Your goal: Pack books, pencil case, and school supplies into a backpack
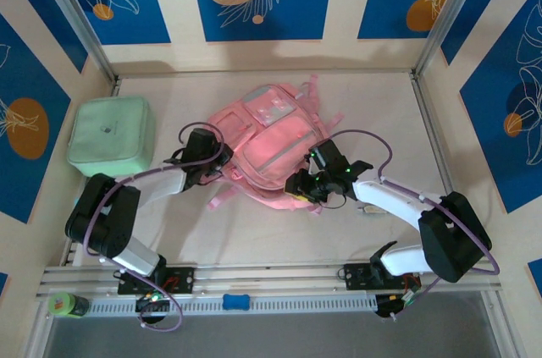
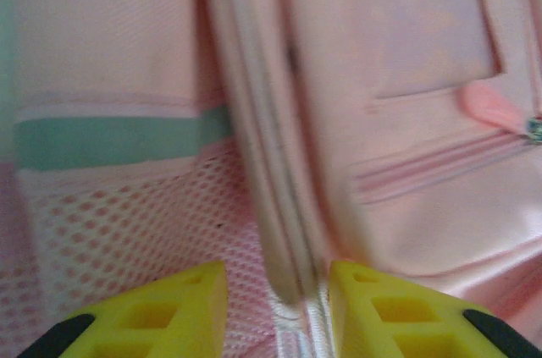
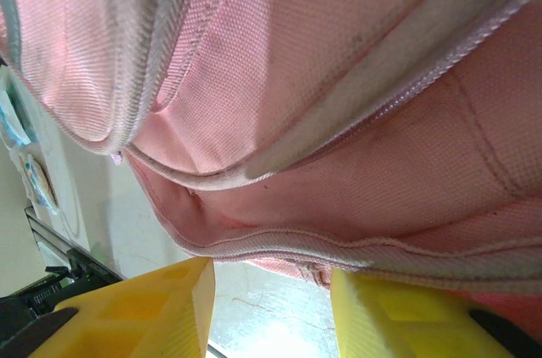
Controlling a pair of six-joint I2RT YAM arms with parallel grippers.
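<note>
The pink backpack (image 1: 267,142) lies flat in the middle of the table, front pockets up. My left gripper (image 1: 217,170) is at its left side. In the left wrist view the yellow fingers (image 2: 182,307) straddle a pale zip seam (image 2: 292,273) between the mesh side pocket (image 2: 127,223) and the front panel, and the left gripper (image 2: 277,278) stands open. My right gripper (image 1: 302,185) is at the backpack's near right edge, and it (image 3: 271,278) is open with bare table in the gap. The backpack's hem (image 3: 279,244) is just above the fingertips. The books and pencil case are out of view, but some small packaged supplies are in view on the table.
A mint-green square lidded box (image 1: 110,136) stands left of the backpack, close to the left arm. A small blue object (image 1: 236,300) and a green one (image 1: 68,304) lie on the near rail. Walls close in the table on the left, back and right.
</note>
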